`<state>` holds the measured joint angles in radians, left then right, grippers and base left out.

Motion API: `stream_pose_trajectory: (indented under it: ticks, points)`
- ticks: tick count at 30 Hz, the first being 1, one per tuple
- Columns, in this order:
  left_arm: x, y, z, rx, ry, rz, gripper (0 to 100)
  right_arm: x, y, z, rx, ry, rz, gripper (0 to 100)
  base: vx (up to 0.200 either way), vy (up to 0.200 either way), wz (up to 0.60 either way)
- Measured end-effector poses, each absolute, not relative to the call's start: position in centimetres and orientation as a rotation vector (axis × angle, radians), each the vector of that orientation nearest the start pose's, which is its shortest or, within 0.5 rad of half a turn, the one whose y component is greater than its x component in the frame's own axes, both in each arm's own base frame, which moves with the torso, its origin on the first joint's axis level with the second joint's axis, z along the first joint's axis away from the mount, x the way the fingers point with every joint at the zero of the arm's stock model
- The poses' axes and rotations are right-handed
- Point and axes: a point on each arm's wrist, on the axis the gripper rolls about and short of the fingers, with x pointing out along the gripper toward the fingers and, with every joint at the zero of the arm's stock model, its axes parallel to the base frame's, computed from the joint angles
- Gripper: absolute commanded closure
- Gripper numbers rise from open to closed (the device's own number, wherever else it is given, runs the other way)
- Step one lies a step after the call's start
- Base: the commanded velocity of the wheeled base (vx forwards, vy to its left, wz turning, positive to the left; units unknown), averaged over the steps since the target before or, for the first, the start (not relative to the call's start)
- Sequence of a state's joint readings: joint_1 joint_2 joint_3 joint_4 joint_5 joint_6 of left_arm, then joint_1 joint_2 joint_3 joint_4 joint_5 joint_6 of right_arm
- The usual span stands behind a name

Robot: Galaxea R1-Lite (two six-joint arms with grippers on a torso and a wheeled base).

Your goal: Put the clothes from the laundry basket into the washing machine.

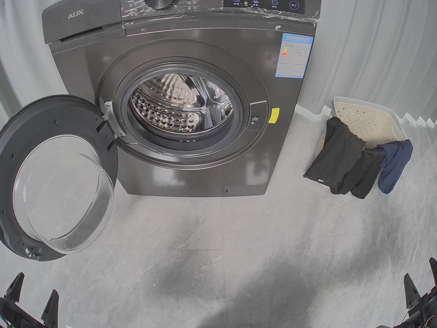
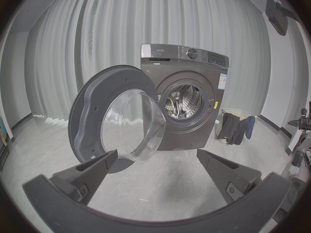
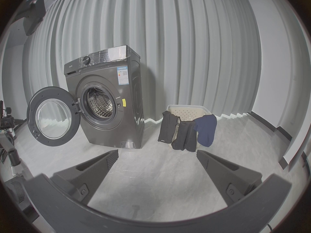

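Observation:
A grey front-loading washing machine [image 1: 182, 92] stands ahead with its round door [image 1: 54, 178] swung wide open to the left; the steel drum [image 1: 180, 105] holds nothing visible. To its right a cream laundry basket [image 1: 371, 119] sits on the floor, with two black garments [image 1: 343, 162] and a navy one [image 1: 395, 162] draped over its front rim. My left gripper [image 1: 32, 297] is low at the near left, open, far from the machine. My right gripper [image 1: 421, 281] is low at the near right, open, well short of the basket [image 3: 188, 112]. Both hold nothing.
Pale marbled floor [image 1: 227, 251] stretches free between me and the machine. Grey pleated curtains [image 1: 378, 37] back the scene. The open door [image 2: 110, 114] juts out into the left side of the floor. A tripod-like stand [image 2: 303, 136] is off to the side.

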<state>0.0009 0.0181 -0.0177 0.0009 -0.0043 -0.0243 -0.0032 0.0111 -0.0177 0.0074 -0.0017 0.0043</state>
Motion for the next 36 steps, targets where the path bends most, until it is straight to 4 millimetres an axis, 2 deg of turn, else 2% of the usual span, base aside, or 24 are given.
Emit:
stream_pose_trajectory:
  ticks: [19,28,36]
  points:
    - [-2.27,-0.01,8.08,-0.023,0.000,-0.003,0,-2.32,0.06,7.98,0.001,0.002,0.018,0,0.189,0.000,0.00]
    - [-2.27,-0.01,8.08,-0.024,0.000,-0.004,0,-2.32,0.06,7.99,0.001,0.003,0.018,0,0.000,0.000,0.00]
    - [-2.27,-0.01,8.07,-0.023,0.001,-0.004,0,-2.31,0.06,7.99,0.003,0.003,0.017,0,0.000,-0.200,0.00]
